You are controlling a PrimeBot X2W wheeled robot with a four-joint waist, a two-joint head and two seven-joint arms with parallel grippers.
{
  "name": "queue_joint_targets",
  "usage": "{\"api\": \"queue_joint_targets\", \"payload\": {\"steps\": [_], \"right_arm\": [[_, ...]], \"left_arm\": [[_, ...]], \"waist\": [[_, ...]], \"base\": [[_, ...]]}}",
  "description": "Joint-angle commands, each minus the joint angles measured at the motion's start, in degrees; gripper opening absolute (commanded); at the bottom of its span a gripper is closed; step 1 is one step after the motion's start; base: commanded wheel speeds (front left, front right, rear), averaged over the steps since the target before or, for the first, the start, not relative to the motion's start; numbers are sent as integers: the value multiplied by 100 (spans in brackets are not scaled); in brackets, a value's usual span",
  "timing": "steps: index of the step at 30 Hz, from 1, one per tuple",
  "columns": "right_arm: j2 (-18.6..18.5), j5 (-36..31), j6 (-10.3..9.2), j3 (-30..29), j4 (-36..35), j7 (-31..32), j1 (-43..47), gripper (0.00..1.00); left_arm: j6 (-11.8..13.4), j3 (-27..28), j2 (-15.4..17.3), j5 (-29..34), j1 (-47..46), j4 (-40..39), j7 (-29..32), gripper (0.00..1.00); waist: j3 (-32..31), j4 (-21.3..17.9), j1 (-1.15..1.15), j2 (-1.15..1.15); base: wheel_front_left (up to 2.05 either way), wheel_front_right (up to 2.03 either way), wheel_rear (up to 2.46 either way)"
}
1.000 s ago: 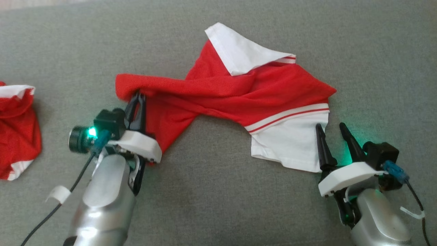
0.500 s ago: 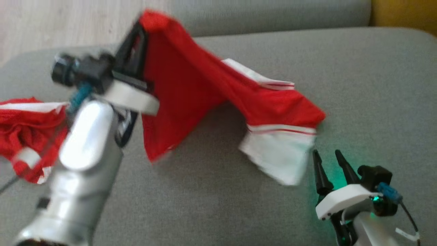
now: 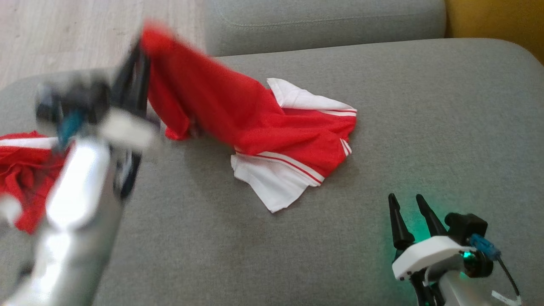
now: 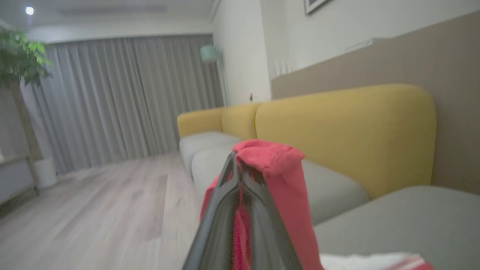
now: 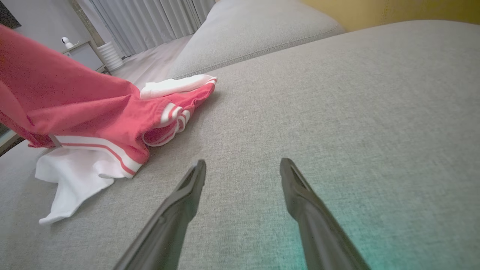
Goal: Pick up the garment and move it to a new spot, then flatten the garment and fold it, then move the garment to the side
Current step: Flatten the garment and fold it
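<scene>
On the grey sofa (image 3: 425,106), the red-and-white garment (image 3: 272,131) trails its white end mid-cushion; you risk it dragging, bunching, or slipping from a thin pinch. Your left gripper (image 4: 235,165) is clamped on its red corner, high at far left. Your right gripper (image 3: 404,199) hovers near right, jaws apart, well clear.

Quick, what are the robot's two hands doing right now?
Left gripper: shut on the red garment.
Right gripper: open, holding nothing.
</scene>
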Motion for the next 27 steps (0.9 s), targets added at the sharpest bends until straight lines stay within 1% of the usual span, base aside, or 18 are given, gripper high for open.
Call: {"api": "queue_joint_targets", "payload": {"steps": [1, 3, 4, 5, 6, 7, 10, 14, 16, 20, 27], "right_arm": [[29, 16, -3, 110, -180, -37, -26, 100], [29, -10, -3, 84, -184, -37, -1, 100], [29, -29, -3, 75, -183, -37, 7, 100], [29, -54, -3, 69, -180, -37, 9, 100], [29, -68, -3, 58, -173, -37, 5, 100], [29, -77, -3, 54, -168, -37, 0, 100], [30, -100, -3, 70, -170, -37, -32, 100], [30, -109, -3, 100, -197, -37, -67, 100], [30, -106, -3, 135, -200, -37, -87, 100], [30, -75, -3, 242, -166, -37, -162, 100], [30, 157, -3, 654, 157, -37, -641, 100]], "left_arm": [[71, 315, 302, -19, 408, -38, -27, 0], [136, 508, 285, -53, 996, -29, -27, 0], [161, 596, 265, -58, 1293, -17, -27, 7], [222, 712, 230, -59, 1569, -16, -27, 24], [301, 846, 178, -66, 1840, -6, -27, 84], [382, 964, 115, -67, 2106, 57, -27, 100], [544, 1303, -144, -71, 2700, 155, -27, 100], [681, 1683, -572, 83, 3170, -117, -27, 100], [636, 1841, -739, 166, 3304, -243, -27, 100], [468, 1915, -977, 399, 3411, -380, -27, 100], [262, 1846, -1166, 620, 3301, -510, -27, 100]], "waist": [[2, 45, 0, 0], [5, 94, 0, 0], [6, 121, 0, 0], [9, 150, 0, 0], [5, 174, 0, 0], [-2, 201, 0, 0], [-18, 263, 0, 0], [-35, 357, 0, 0], [-39, 400, 0, 0], [-21, 501, 0, 0], [177, 807, 0, 0]], "base": [[0, 0, 0], [0, 0, 0], [0, 0, 0], [0, 0, 0], [0, 0, 0], [0, 0, 0], [0, 0, 0], [0, 0, 0], [0, 0, 0], [0, 0, 0], [0, 0, 0]]}}
